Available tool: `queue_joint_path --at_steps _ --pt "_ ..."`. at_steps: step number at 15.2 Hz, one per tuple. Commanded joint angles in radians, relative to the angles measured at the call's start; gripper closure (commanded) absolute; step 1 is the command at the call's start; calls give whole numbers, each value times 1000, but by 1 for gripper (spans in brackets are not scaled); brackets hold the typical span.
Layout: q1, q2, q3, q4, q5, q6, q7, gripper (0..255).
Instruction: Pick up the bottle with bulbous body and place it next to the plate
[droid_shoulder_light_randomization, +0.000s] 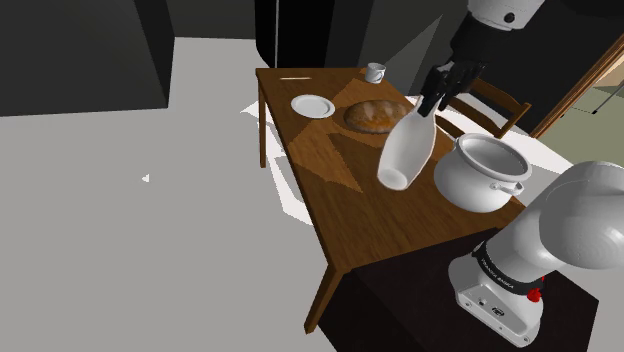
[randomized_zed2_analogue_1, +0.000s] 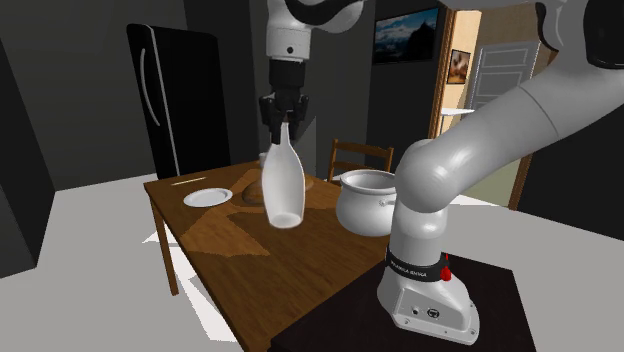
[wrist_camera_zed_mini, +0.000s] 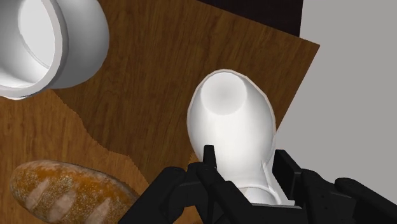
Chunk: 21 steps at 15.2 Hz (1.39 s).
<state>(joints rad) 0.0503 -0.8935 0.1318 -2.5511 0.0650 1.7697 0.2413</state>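
Gripper (droid_shoulder_light_randomization: 431, 104) clamped on bottle (droid_shoulder_light_randomization: 407, 152) neck, body hanging clear of table (droid_shoulder_light_randomization: 350, 205), axis approx. 1-to-7 o'clock; plate (droid_shoulder_light_randomization: 312, 105) lies at 10 o'clock, shoulder view.

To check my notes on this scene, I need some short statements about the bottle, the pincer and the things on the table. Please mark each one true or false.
1. The pincer is shut on the neck of the white bottle. True.
2. The bottle stands on the wooden table. False: it hangs in the air above the table.
3. The bread loaf lies on the plate. False: it lies on the table beside the plate.
4. The white pot on the table has no lid on it. True.
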Motion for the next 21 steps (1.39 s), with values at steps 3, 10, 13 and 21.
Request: queue_joint_path --at_steps 3,10,13,21 --pt "-2 8 -4 59 -4 -51 -1 255" --pt "-7 34 -10 168 -10 -134 -2 255" --pt "-9 47 -12 217 -13 -170 -2 255" --pt "-14 91 -17 354 -19 -263 -3 255"
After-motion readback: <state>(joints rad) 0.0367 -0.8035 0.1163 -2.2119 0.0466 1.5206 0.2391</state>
